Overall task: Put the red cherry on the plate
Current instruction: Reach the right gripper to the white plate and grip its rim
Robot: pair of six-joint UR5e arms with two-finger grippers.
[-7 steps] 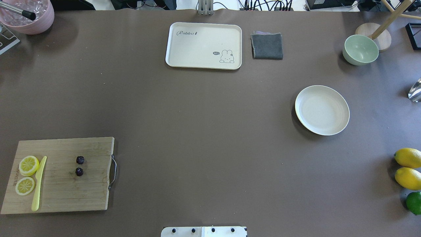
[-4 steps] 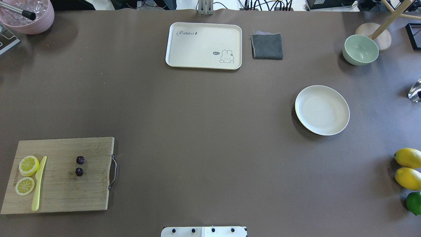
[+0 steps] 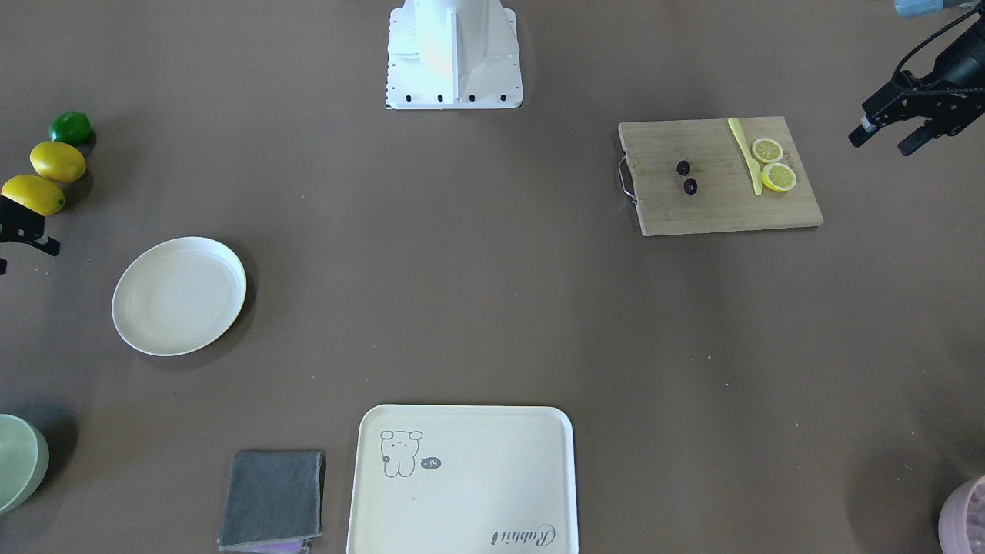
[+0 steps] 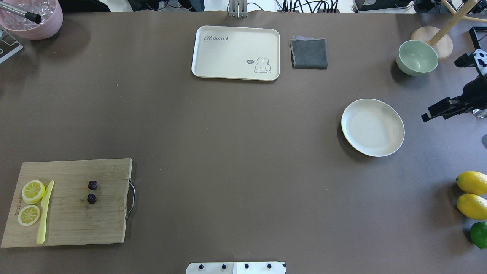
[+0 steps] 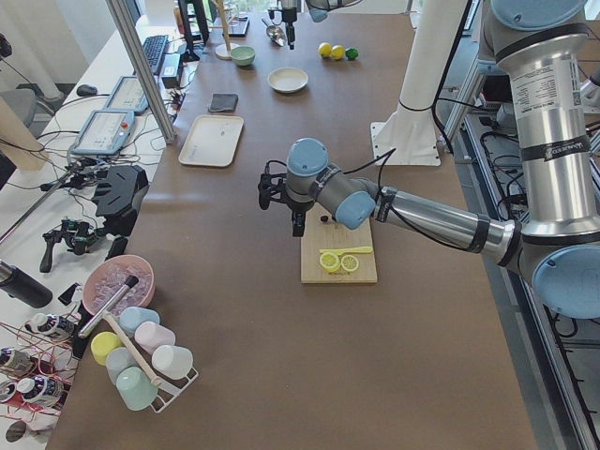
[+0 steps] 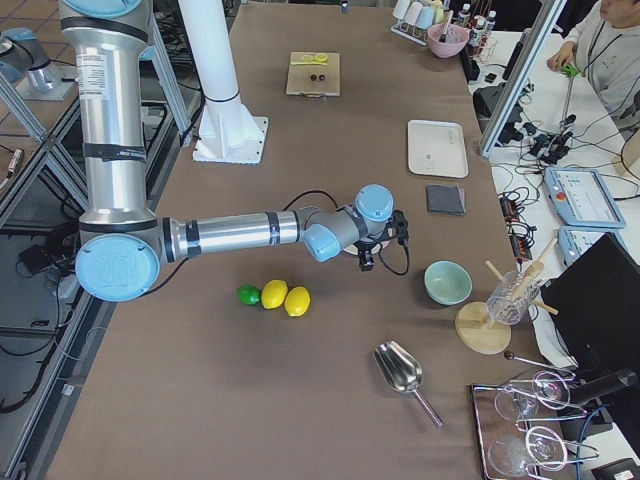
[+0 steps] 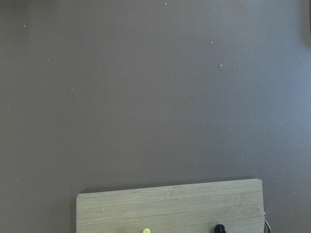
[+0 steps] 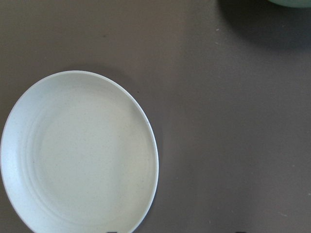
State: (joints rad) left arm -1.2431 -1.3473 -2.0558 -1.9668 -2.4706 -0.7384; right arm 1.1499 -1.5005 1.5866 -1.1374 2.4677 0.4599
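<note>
Newly in at the overhead view's right edge, the right gripper [image 4: 437, 111] hangs just beside the plate [image 4: 373, 127], its tips seemingly spread in its wrist view, while the left gripper [image 3: 879, 146], fingers parted and empty, hovers at the front-facing view's upper right, beyond the cutting board [image 3: 719, 208]. On that board, at the overhead view's lower left, lies the red cherry [image 4: 91, 198], well apart from the plate. Tiny, light and round, it will likely roll or slip, so a gentle, centred pinch across one berry seems the best hold.
</note>
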